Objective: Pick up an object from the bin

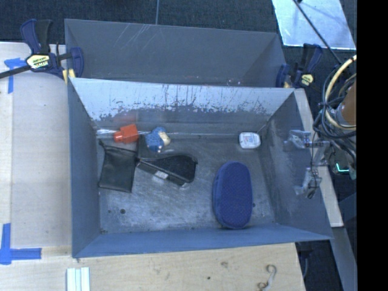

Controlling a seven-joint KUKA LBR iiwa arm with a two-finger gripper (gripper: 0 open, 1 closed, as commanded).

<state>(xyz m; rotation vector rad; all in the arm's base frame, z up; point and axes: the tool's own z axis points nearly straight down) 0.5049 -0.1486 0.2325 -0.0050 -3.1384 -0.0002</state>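
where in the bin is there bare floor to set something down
The widest bare floor lies front left, in front of the dark pouch and black object, left of the blue oval case. A smaller gap sits left of the white piece. The back-left corner, round the red piece, is crowded.

grey bin — blue oval case, orange block

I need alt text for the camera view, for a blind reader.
A grey metal bin holds a blue oval case, a black stapler-like object, a dark flat pouch, and by the far wall an orange piece, a blue-yellow piece and a white piece. The gripper is over the bin's right wall.
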